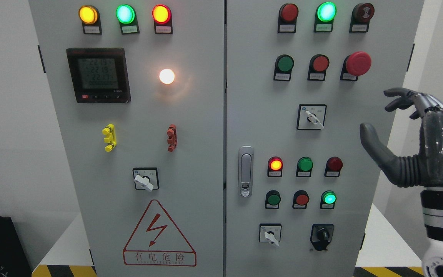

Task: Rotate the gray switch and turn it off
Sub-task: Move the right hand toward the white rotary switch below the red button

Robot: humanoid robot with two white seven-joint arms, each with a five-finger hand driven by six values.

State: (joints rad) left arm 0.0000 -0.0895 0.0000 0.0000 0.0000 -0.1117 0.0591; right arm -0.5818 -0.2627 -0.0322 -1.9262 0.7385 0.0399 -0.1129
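Note:
A grey electrical cabinet (190,134) fills the view. It carries three grey-white rotary switches: one on the left door (144,181), one on the upper right door (313,118), one at the lower right (271,236). Each handle points down to the right. My right hand (388,119) is raised at the right edge, beside the cabinet's right side, level with the upper right switch. Its fingers are half curled and hold nothing; it touches no switch. The left arm is out of view.
Lit indicator lamps line the top (125,14). A digital meter (98,75) and a glowing white lamp (166,76) sit on the left door. A red mushroom button (358,63), a door latch (245,171) and a black selector knob (322,234) are on the right door.

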